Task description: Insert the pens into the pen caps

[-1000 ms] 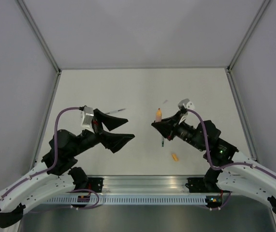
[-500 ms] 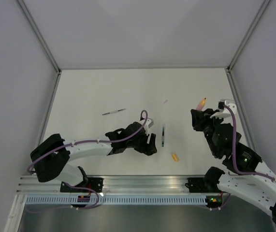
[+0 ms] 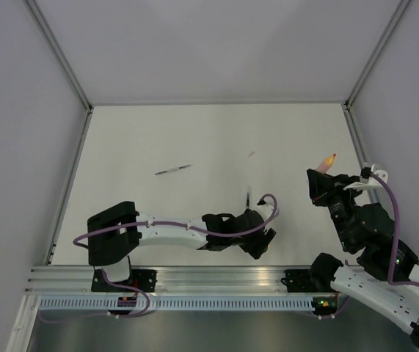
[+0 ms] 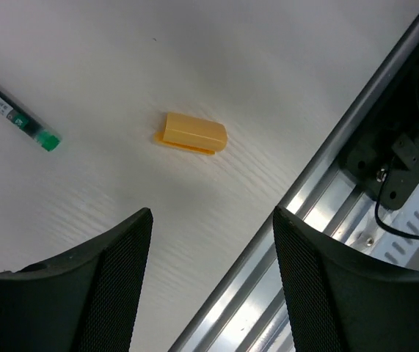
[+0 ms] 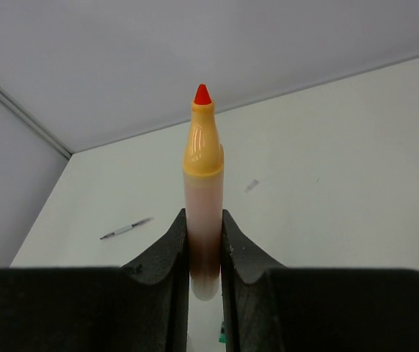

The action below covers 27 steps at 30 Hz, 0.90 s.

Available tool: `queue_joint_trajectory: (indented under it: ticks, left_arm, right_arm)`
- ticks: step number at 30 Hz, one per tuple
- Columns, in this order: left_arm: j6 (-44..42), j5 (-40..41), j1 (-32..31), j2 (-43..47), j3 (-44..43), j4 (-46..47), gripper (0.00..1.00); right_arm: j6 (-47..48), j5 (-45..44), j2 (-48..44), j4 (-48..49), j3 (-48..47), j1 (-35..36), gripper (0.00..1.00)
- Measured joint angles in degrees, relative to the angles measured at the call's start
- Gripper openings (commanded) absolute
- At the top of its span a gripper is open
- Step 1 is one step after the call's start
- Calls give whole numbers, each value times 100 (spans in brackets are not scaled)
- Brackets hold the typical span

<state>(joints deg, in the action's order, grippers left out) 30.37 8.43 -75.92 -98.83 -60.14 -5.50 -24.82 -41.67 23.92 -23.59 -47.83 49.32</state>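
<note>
Half a second on, the left claw (image 3: 257, 242) has swept from beside the dark green pen (image 3: 248, 199) toward 5 o'clock. It now hangs spread wide over the yellow-orange cap (image 4: 193, 133), which lies on its side on the desk (image 3: 158, 132) ahead of the fingers, touching neither. The right claw (image 3: 319, 183) has drifted toward 3 o'clock, pinching the pink-orange marker (image 5: 203, 183) upright, red tip up. The silver pen (image 3: 173, 169) at 10 o'clock and the grey cap (image 3: 251, 154) at 12 lie where they were.
</note>
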Motion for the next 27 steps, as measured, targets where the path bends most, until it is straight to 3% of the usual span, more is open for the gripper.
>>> queue_joint_trajectory:
  ticks: [7,16,21,27]
  left_arm:
    - [-2538,-356,-37,7,-26,-68,72]
    - [-6253,-1639,-33,94,81,-122,72]
    - [-7350,-2013,-33,-168,-133,-365,72]
    - [-8043,-2194,-24,-704,-566,-577,70]
  right_arm:
    - [22,68,-577,-365,-243,0,0]
    - [70,568,-356,-632,-1211,0,0]
    - [151,791,-352,-933,-1346,0,0]
    - [240,890,-577,-1132,-1497,0,0]
